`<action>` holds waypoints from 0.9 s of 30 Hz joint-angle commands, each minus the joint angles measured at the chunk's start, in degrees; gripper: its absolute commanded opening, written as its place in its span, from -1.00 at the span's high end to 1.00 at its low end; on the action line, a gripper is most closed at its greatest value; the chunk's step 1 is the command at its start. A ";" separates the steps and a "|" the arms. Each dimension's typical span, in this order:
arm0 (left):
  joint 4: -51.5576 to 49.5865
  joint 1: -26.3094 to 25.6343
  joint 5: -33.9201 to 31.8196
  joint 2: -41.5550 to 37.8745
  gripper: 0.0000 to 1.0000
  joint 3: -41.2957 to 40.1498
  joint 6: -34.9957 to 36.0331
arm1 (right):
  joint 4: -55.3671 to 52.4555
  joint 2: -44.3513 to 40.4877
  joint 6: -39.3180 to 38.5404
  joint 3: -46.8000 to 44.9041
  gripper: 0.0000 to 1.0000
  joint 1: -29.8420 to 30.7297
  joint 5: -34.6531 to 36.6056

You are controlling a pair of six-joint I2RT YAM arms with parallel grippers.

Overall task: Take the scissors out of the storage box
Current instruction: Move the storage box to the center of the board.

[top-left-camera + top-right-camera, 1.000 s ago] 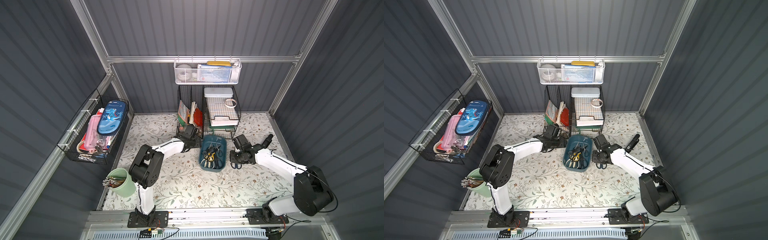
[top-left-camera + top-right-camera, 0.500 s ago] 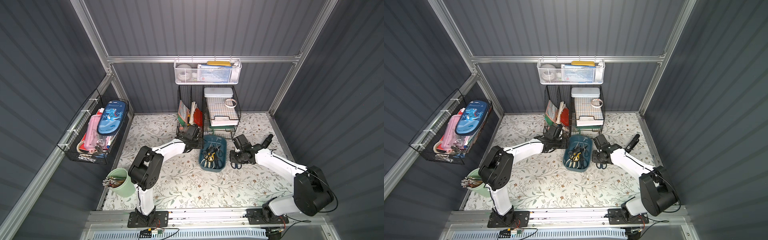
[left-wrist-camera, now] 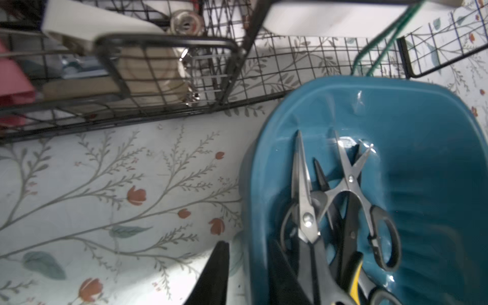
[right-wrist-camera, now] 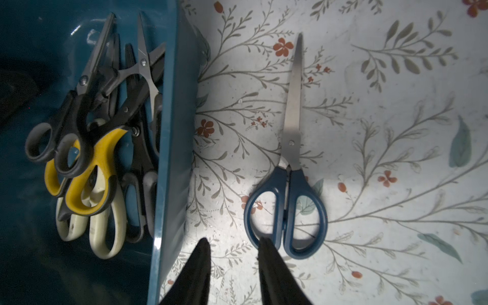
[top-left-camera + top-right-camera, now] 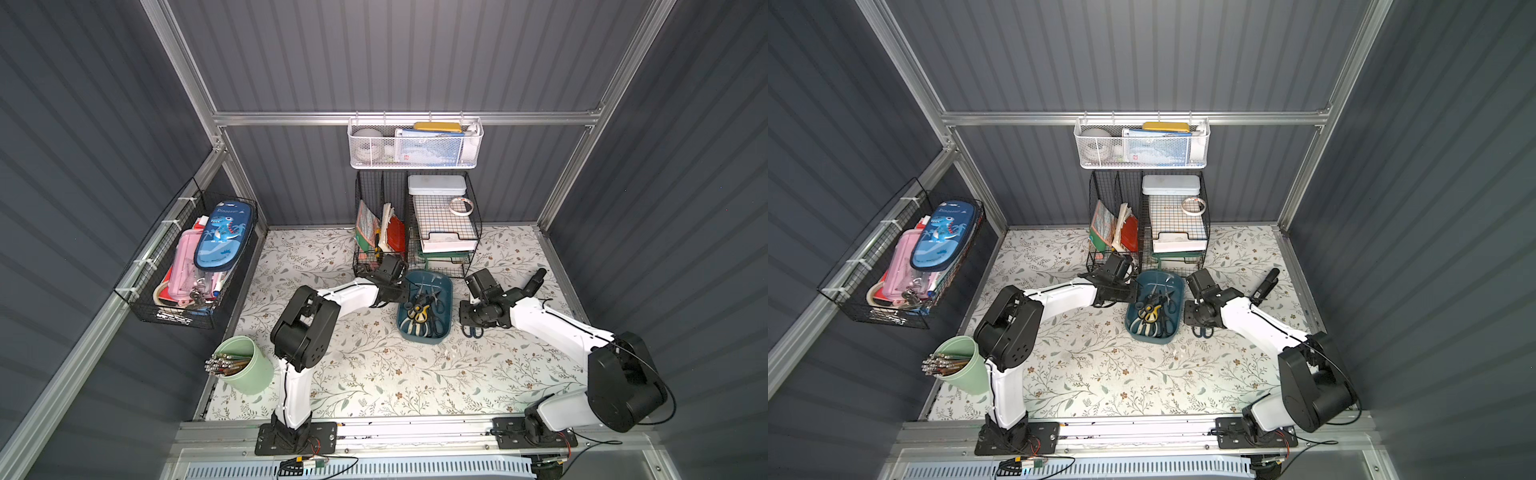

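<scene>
The teal storage box (image 5: pixel 437 277) (image 5: pixel 1174 281) lies in front of the wire baskets and holds several scissors (image 5: pixel 419 312) (image 5: pixel 1152 312) with black, yellow-and-black and cream handles. My left gripper (image 5: pixel 405 291) (image 3: pixel 248 253) straddles the box's left wall (image 3: pixel 253 184), one finger outside and one inside, still open around it. In the right wrist view the box wall (image 4: pixel 169 132) stands beside the yellow-handled scissors (image 4: pixel 97 163). A blue-handled pair (image 4: pixel 290 158) (image 5: pixel 473 331) lies closed on the table right of the box. My right gripper (image 4: pixel 233 248) (image 5: pixel 467 321) hovers open at its handles, with nothing between its fingers.
Black wire baskets (image 5: pixel 415 237) with papers and trays stand right behind the box. A white mesh basket (image 5: pixel 415 145) hangs on the back wall. On the left wall a black wire basket (image 5: pixel 187 270) holds pencil cases. A green cup (image 5: pixel 247 368) of pencils stands at the front left.
My left gripper moved right to the box's left wall and its jaws are still open around it. The right arm and the blue-handled scissors stayed put.
</scene>
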 commanded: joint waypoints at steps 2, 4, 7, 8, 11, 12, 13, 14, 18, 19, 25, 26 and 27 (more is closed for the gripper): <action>-3.71 0.30 -3.40 -4.72 0.64 -3.71 -3.49 | 0.46 -0.60 0.16 -0.66 0.31 0.36 -0.71; -4.75 0.43 -6.10 -7.53 0.72 -5.75 -4.66 | 0.85 -0.33 0.07 -0.42 0.30 0.71 -0.98; -5.11 2.41 -7.49 -11.63 0.83 -9.61 -6.22 | 0.91 0.50 -0.21 0.66 0.31 1.49 -0.81; -4.89 3.46 -7.25 -12.99 0.84 -11.01 -6.66 | 0.83 1.01 -0.36 1.11 0.31 1.87 -0.69; -4.78 8.33 -6.42 -17.31 0.87 -15.17 -6.94 | 0.06 2.96 -0.94 3.26 0.31 3.36 -0.28; -5.11 10.13 -6.34 -18.90 0.87 -16.21 -6.46 | -0.19 3.59 -1.11 4.00 0.31 3.83 -0.27; -5.78 11.81 -6.66 -20.22 0.88 -16.88 -5.94 | -0.13 4.15 -1.23 4.70 0.31 4.32 -0.23; -6.43 13.16 -6.92 -21.12 0.91 -17.35 -5.26 | -0.11 4.71 -1.34 5.21 0.31 4.75 -0.39; -7.13 21.14 -4.05 -23.70 0.94 -19.58 -4.52 | 0.46 6.73 -1.39 7.40 0.31 5.92 -1.89; -6.87 23.03 -3.79 -24.06 0.94 -19.98 -4.46 | 0.63 7.17 -1.38 8.09 0.31 6.26 -1.78; -8.66 28.25 -5.30 -21.61 0.96 -15.64 -3.38 | 0.13 8.98 -1.87 10.91 0.31 8.07 -2.06; -9.38 28.80 -5.90 -20.87 0.97 -14.67 -3.30 | 0.18 9.04 -1.81 11.18 0.31 8.28 -2.12; -9.80 29.66 -5.99 -20.15 0.97 -13.81 -3.27 | 0.22 9.09 -1.78 11.44 0.31 8.57 -2.20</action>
